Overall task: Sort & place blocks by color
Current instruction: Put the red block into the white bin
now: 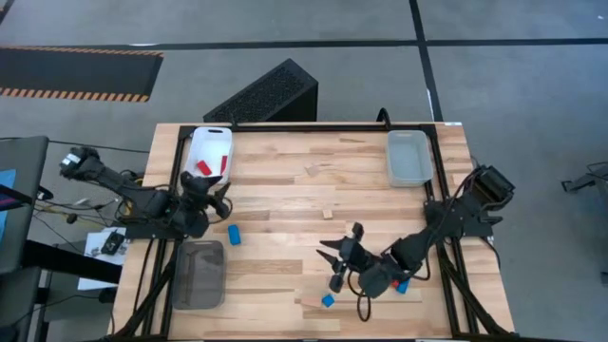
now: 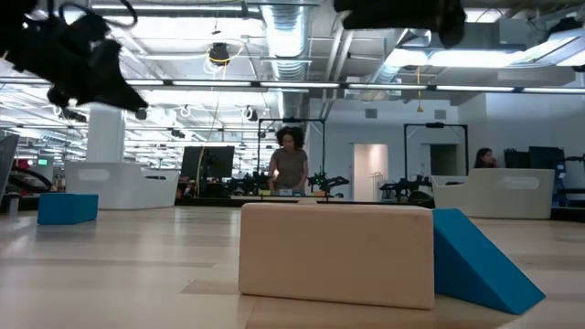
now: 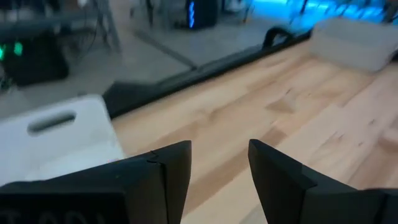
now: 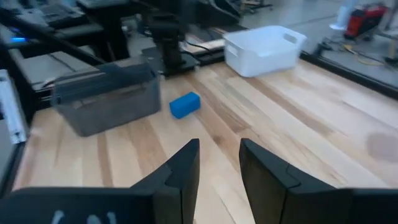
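Two red blocks point(image 1: 202, 167) lie in the white tray point(image 1: 211, 142) at the far left. A blue block point(image 1: 234, 234) lies on the table beside the grey tray point(image 1: 198, 274); it also shows in the right wrist view point(image 4: 185, 104). A wood block point(image 1: 328, 213) lies mid-table. A wood block point(image 2: 336, 256) and a blue wedge point(image 2: 480, 260) lie at the near edge. Another blue block point(image 1: 404, 285) lies under the right arm. My left gripper point(image 1: 217, 195) is open and empty, just near of the white tray. My right gripper point(image 1: 332, 261) is open and empty above the table's near middle.
A clear tray point(image 1: 408, 157) stands at the far right. A dark slatted box point(image 1: 271, 95) stands on the floor beyond the far edge. A black frame point(image 1: 304, 125) runs around the table. People stand in the room behind point(image 2: 291, 164).
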